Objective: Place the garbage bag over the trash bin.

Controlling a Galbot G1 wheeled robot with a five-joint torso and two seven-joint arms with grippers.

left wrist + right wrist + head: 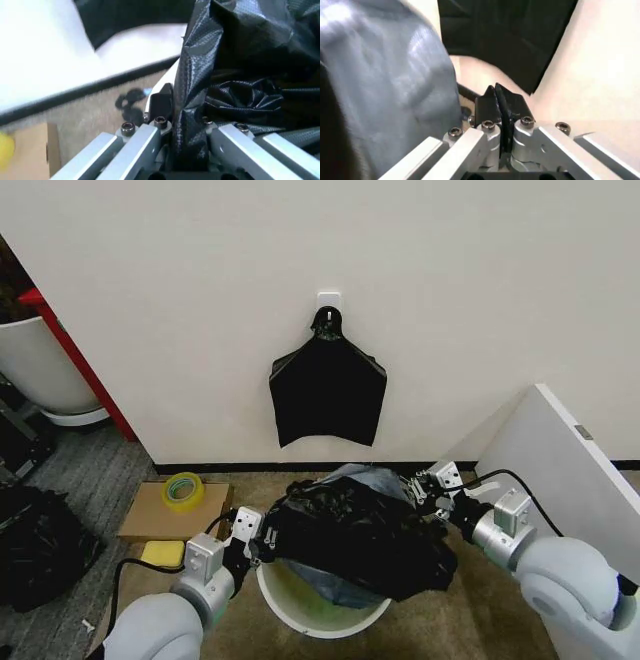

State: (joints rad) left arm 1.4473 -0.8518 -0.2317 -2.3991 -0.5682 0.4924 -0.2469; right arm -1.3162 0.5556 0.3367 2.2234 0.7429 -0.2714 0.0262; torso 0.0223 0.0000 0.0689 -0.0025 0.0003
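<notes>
From the head, only the left claw pinches the bag over the bin; left wrist shows left gripper clenched on film, right wrist shows right gripper shut on nothing.

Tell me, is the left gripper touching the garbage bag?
Touching. The left wrist view shows the left gripper shut on a fold of the garbage bag.
</notes>
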